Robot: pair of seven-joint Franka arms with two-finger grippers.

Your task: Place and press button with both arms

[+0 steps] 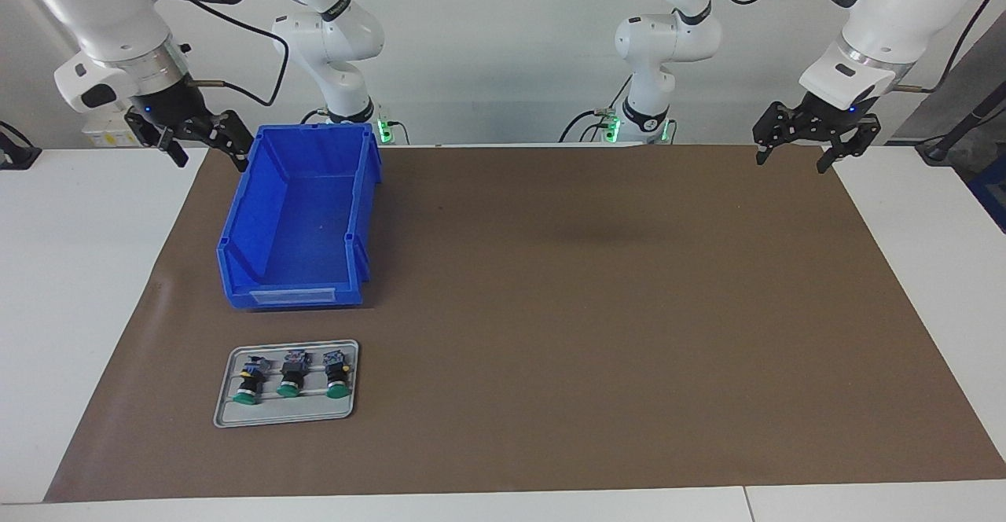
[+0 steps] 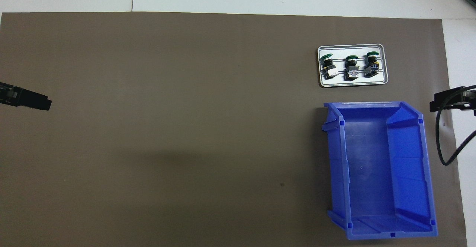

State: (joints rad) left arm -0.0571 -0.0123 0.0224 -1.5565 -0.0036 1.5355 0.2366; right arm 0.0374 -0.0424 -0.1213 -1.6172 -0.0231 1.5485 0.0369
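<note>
left gripper [image 1: 813, 148]: hanging over the table [image 1: 550, 310] edge at its own end, fingers apart, holding nothing
right gripper [image 1: 200, 141]: hanging beside the blue bin [image 1: 302, 215], fingers apart
buttons [image 1: 291, 376]: three lying in the grey tray [image 1: 228, 412], farther from the robots than the bin

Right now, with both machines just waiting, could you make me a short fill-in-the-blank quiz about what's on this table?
1. The flat grey metal tray holds ____ green-capped push-buttons.
2. The big blue plastic bin contains ____.
3. The tray lies ____ from the robots than the bin.
4. The left pincer and the right pincer each hold ____.

Missing words: three; nothing; farther; nothing
</note>
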